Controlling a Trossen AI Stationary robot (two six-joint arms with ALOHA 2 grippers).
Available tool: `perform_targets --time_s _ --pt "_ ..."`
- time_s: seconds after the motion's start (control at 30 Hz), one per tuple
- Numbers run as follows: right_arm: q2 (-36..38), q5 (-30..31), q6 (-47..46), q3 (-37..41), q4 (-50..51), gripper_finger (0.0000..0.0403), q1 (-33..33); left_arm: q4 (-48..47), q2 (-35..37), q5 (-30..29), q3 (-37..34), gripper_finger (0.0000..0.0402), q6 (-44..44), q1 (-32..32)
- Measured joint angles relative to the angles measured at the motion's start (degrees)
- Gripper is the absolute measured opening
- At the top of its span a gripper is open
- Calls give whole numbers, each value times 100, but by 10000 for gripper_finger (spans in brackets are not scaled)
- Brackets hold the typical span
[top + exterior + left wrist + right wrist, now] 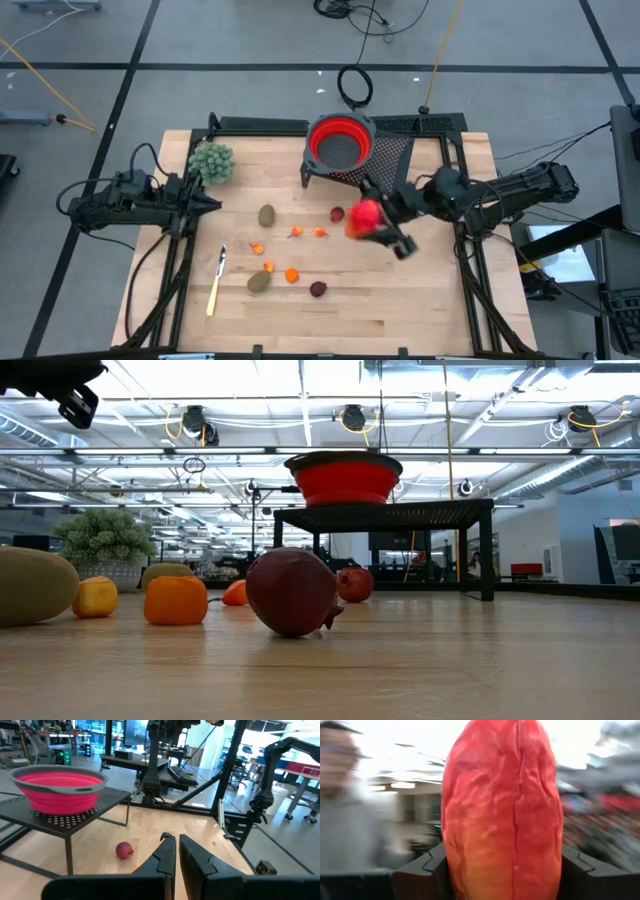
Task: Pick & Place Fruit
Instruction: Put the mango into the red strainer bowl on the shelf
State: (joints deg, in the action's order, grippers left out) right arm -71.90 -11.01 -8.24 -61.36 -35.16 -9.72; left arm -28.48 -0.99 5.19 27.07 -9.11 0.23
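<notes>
My right gripper [378, 226] is shut on the elongated red-orange fruit [364, 217] and holds it above the table's right half, a little to the near side of the red bowl [340, 142]. On the table lie two brownish-green ovals [266, 215] [259, 283], two dark red balls [337, 214] [318, 289] and several small orange bits [292, 275]. My left gripper [213, 204] waits shut over the left edge; in its wrist view the left gripper [176, 846] has nothing between its fingers. My right gripper pinches the elongated fruit by its two long sides [451, 862] between its two fingers, at the fruit's lower part. The fingers [422, 870] come from the table's right side, slanting upward. The fruit stands up past them, lifted clear of the table.
The red bowl sits on a black mesh stand [395, 150] at the far middle. A bushy green clump [212, 162] stands at the far left, and a yellow-handled knife [216, 285] lies near the front left. A blurred person [345, 795] shows beyond the table.
</notes>
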Motion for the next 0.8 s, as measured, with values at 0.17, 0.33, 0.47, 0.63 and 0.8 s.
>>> perform_targets --time_s 0.17,0.33,0.47,0.63,0.8 --pt "0 1971 -53 0 948 217 0 -1 0 -79 0 21 0 0" --pt "-2 3291 -48 0 1411 217 0 -1 0 -79 0 21 -1 0" --pt "-1 4338 127 0 1696 217 0 -1 0 -81 0 21 -1 0" --pt "0 5343 357 0 1939 217 159 -1 0 -81 0 21 -1 0" --pt "0 5453 604 0 1969 216 529 -1 0 -81 0 21 -4 0"
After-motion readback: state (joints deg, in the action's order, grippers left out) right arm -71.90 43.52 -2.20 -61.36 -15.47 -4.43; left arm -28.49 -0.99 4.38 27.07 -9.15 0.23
